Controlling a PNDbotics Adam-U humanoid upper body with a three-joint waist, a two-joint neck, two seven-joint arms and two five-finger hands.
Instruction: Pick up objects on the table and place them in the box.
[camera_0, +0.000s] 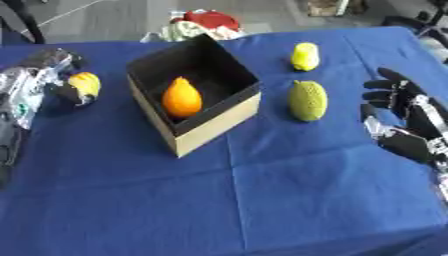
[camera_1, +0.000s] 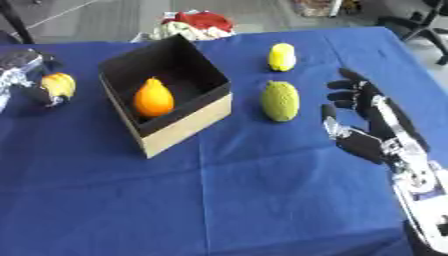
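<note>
1. The box (camera_0: 194, 95) stands open-topped on the worktop, left of centre and toward the far side, dark inside with tan outer walls, turned so one corner points near.
2. An orange fruit (camera_0: 182, 98) lies inside the box, against its left wall.
3. A yellow fruit (camera_0: 86, 83) is at the left of the box, well apart from it, held in the left hand (camera_0: 63, 75), whose fingers curl round it.
4. The left arm comes in along the left edge, silver and black, with the hand at its far end just above the cloth.
5. A green bumpy fruit (camera_1: 280, 101) lies on the worktop to the right of the box, clear of its wall.
6. A smaller yellow-green fruit (camera_1: 282, 56) lies farther back, beyond the green one and apart from it.
7. The right hand (camera_1: 366, 120) hovers at the right side, fingers spread and relaxed, pointing far and left, holding nothing; the green fruit lies just left of its fingertips without touching.
8. The worktop (camera_0: 262, 200) is covered by a blue cloth with fold creases; its near half is bare.
9. Beyond the far edge is grey floor, with a red and white bundle (camera_0: 203, 22) lying close behind the box.
</note>
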